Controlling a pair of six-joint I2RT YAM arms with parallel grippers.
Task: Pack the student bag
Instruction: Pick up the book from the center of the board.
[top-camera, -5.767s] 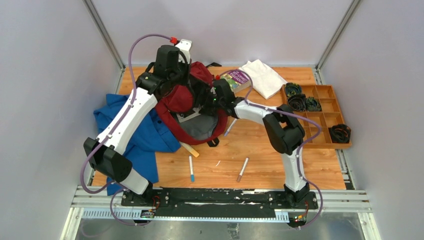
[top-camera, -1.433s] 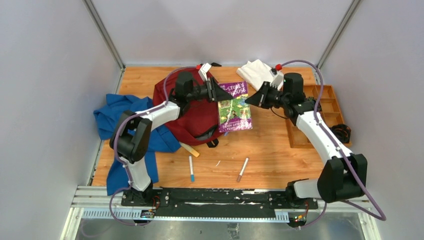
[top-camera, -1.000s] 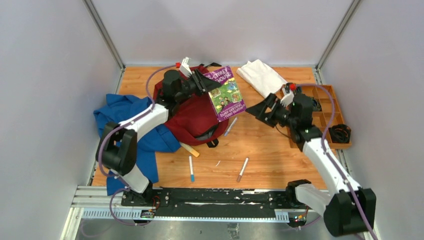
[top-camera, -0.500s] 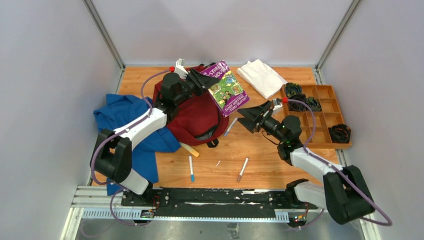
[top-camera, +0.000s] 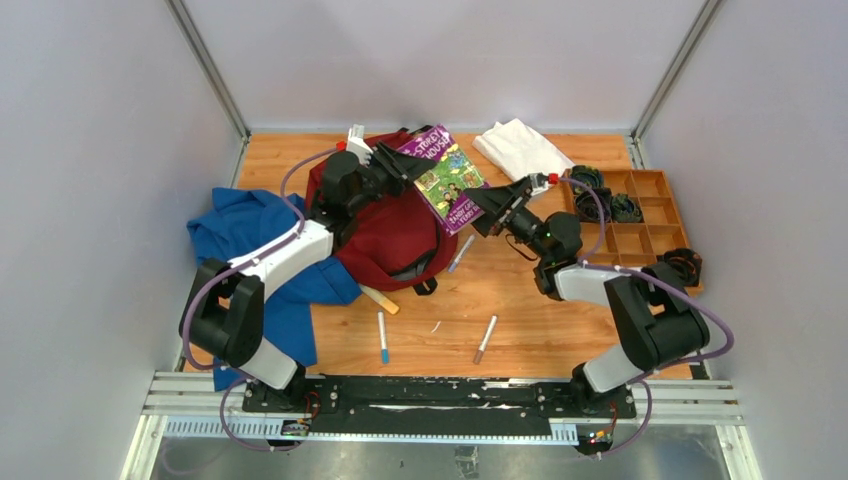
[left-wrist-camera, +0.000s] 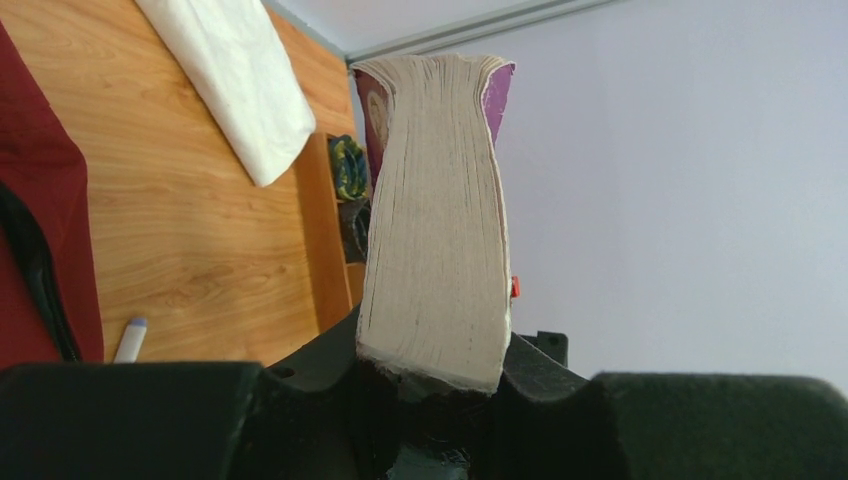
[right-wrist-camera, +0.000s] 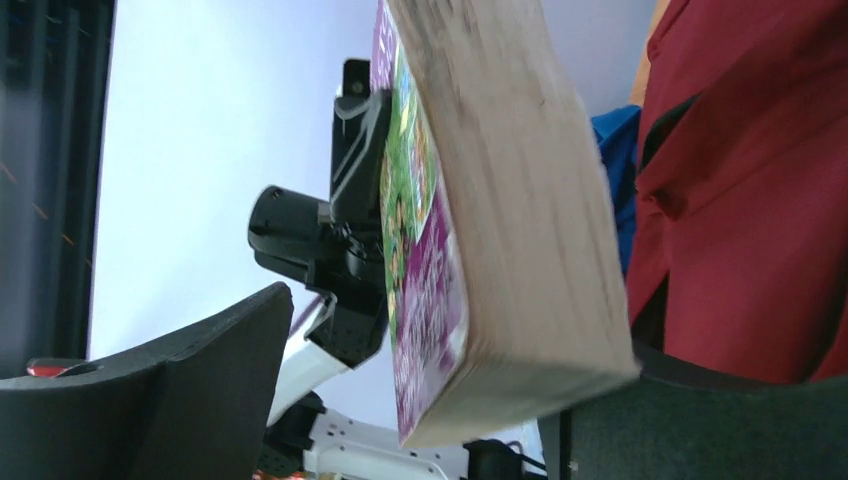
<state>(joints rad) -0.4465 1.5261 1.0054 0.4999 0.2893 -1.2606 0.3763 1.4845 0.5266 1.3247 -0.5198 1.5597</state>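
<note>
The student bag (top-camera: 385, 235), dark red with black straps, lies at the back left of the table and fills the right of the right wrist view (right-wrist-camera: 745, 200). My left gripper (top-camera: 392, 162) is shut on a thick purple book (top-camera: 442, 182) and holds it tilted in the air over the bag's right edge. The left wrist view shows the book's page edge (left-wrist-camera: 435, 210) clamped between the jaws of the left gripper (left-wrist-camera: 432, 372). My right gripper (top-camera: 483, 208) is open. The book's free corner (right-wrist-camera: 500, 220) sits between its spread fingers, close to the right one.
A blue garment (top-camera: 250, 255) lies under the bag's left side. A white folded cloth (top-camera: 520, 150) lies at the back. An orange compartment tray (top-camera: 655, 235) with dark coils stands at the right. Three pens (top-camera: 383, 337) (top-camera: 485, 338) (top-camera: 461, 252) lie on the wooden table.
My left gripper took the book from my right gripper and tilted it over the bag. My right arm then moved back to the book's free corner, jaws open.
</note>
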